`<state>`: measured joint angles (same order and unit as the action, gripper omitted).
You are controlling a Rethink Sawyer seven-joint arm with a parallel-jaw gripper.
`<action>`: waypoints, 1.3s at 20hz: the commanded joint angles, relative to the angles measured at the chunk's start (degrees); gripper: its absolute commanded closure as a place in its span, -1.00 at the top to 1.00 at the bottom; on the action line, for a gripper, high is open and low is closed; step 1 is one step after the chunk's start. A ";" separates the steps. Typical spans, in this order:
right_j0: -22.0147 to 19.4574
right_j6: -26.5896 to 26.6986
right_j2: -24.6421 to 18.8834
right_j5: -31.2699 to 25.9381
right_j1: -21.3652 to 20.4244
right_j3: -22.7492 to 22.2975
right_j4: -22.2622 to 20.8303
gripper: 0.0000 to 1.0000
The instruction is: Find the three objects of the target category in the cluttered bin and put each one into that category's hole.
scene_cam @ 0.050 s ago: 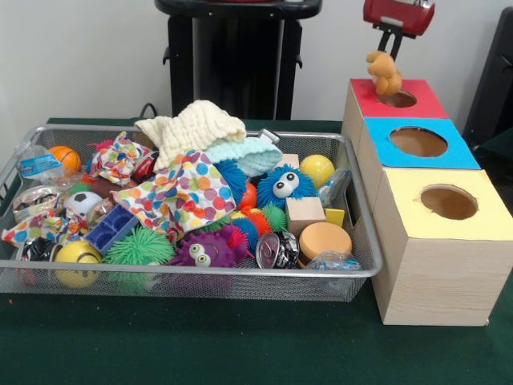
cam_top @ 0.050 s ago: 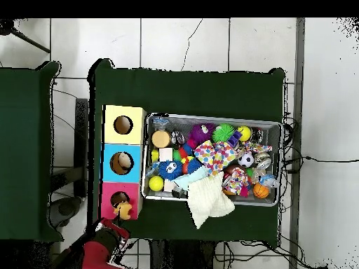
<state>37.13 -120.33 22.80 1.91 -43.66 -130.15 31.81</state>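
From the front view I see my gripper [scene_cam @ 0.050 s ago: 389,50] clamped on a small tan plush toy [scene_cam @ 0.050 s ago: 385,72] that hangs just above the hole in the red box [scene_cam @ 0.050 s ago: 420,100], at about two o'clock from the wire bin [scene_cam @ 0.050 s ago: 240,277]. The blue box [scene_cam @ 0.050 s ago: 461,152] and yellow box [scene_cam @ 0.050 s ago: 489,216] sit beside the red one, in a row along the bin's side. The cream knitted cloth [scene_cam @ 0.050 s ago: 192,127] lies at twelve o'clock in the bin, draped over its rim.

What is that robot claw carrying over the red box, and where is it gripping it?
A small tan stuffed toy, pinched at its top by the gripper, hanging above the red box's hole.
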 commanded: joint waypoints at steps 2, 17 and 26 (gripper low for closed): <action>1.77 -18.10 -3.70 3.01 4.46 -0.46 5.80 -1.00; 5.64 -15.04 0.23 -2.44 4.39 1.30 9.78 -1.00; 7.13 -12.46 7.62 -14.08 -0.13 4.20 6.99 -1.00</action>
<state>44.83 -120.33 27.78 -1.11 -41.28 -130.14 37.98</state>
